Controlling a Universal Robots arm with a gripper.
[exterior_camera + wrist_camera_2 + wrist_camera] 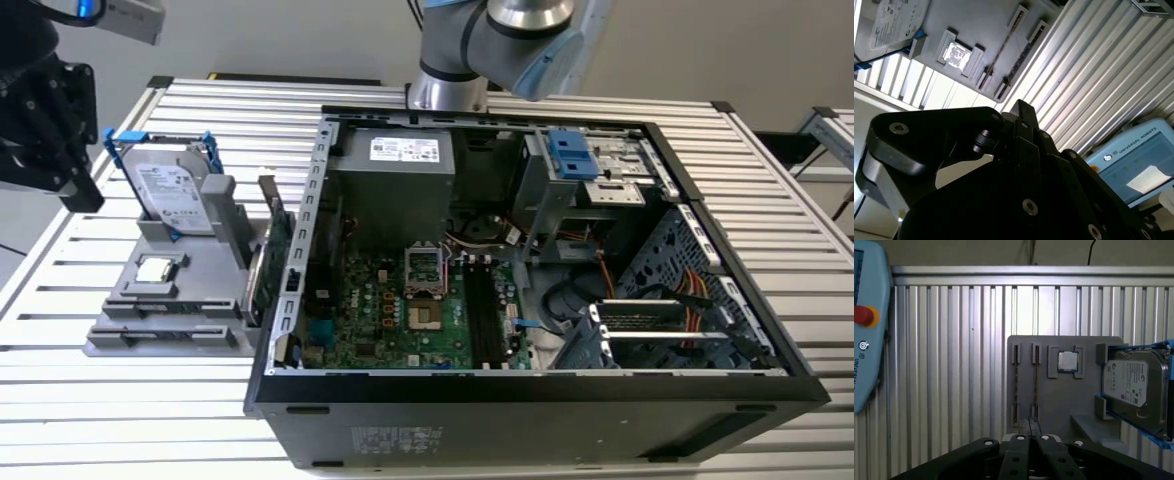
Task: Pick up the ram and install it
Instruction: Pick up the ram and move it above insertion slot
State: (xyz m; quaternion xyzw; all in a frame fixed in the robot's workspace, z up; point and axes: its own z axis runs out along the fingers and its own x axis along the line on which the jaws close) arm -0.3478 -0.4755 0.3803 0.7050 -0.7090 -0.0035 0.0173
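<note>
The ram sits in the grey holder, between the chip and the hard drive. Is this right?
Not quite. The ram does sit in the grey holder, but the chip lies between the ram and the hard drive, as the first wrist view shows.

Table [747, 150] silver, long stripes. Holder [160, 335] grey. Hard drive [183, 156] silver, white label [167, 192], blue frame [123, 135]. Ram [276, 262] dark green. Computer case [534, 420] black; board [374, 300] inside green. Gripper [1030, 440] black. Control pad [869, 340] pale blue, red button [862, 315].
</note>
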